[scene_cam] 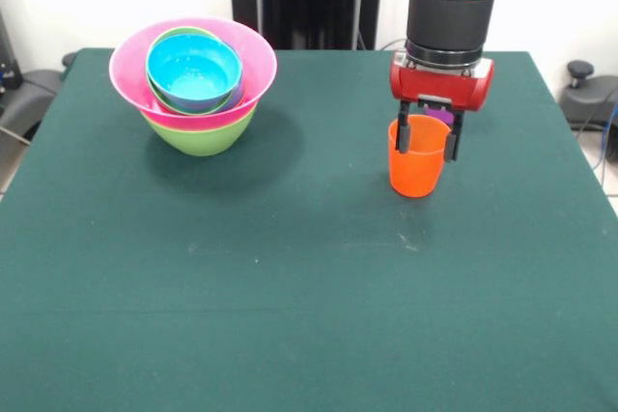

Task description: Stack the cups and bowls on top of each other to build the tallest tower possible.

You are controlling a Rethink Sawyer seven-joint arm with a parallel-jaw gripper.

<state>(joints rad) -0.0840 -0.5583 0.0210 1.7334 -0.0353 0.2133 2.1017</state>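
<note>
Jaws [426, 138] straddle the rim of the orange cup [418, 163]: I see one dark finger inside its left edge and the other at its right edge, both reaching a little way below the lip. Whether they are pressing on the plastic or merely standing close to it I cannot tell. My wrist hangs straight down over the cup, so the cup's long axis runs upright, in line with me, and it stands mouth up on the tabletop [309, 315]. A bit of purple [439, 115] shows just behind the rim, under my red wrist block; I judge it to be the purple cup, mostly hidden.

From this cup the tower [193, 84] lies well apart, toward the picture's left and a little farther back. It is a nest of bowls: lime green at the base, a wide pink one above it, then green, blue and cyan ones inside.

The orange cup is translucent, slightly tapered toward its foot, taller than wide, and looks light and thin-walled.
</note>
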